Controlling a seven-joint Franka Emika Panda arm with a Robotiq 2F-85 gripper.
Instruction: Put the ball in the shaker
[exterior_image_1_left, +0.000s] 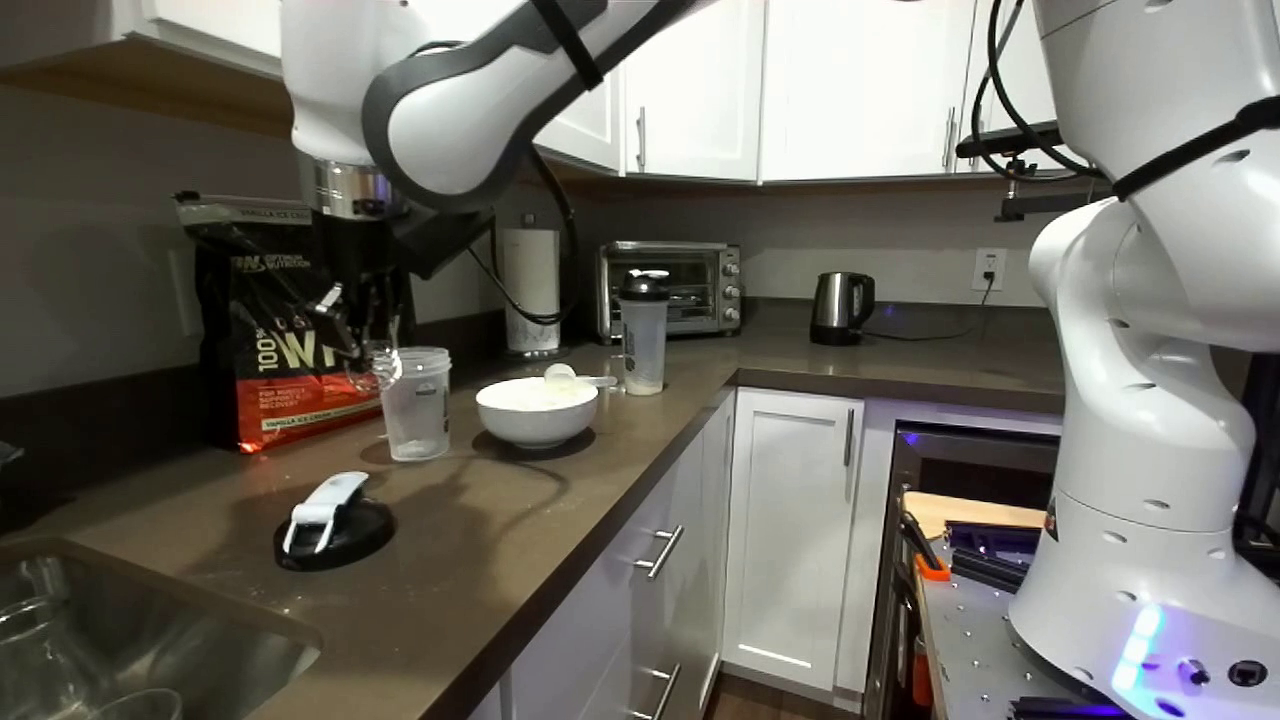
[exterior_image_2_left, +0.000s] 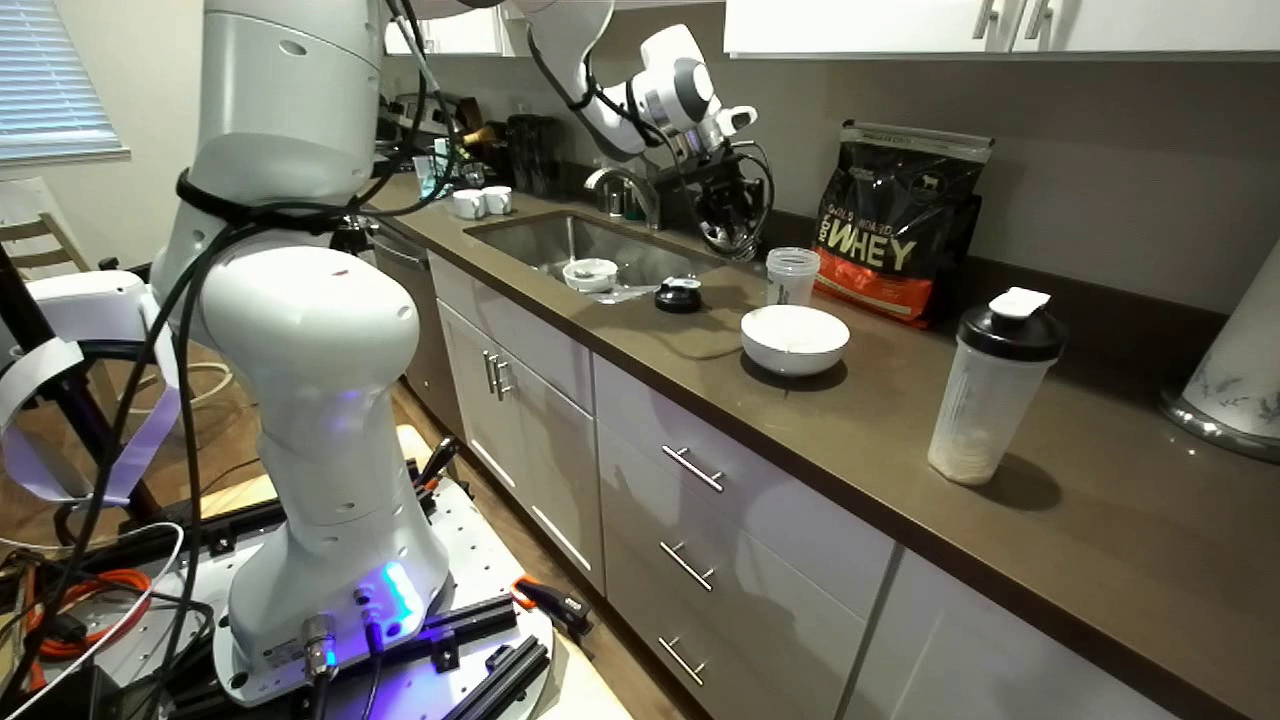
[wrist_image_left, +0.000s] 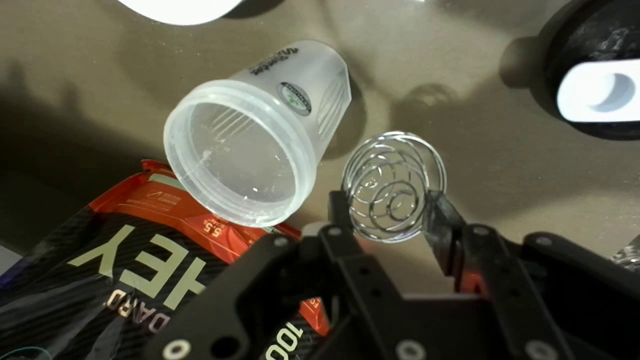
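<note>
Wire ball (wrist_image_left: 392, 192) snug between the jaws

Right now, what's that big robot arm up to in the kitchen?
The robot's gripper is holding a curly wire ball up above the counter. The shaker stands upright close by with its top open, but the ball isn't inside it yet. It looks as if the ball will probably go in there. A black lid and a white bowl sit on the counter too.
</note>
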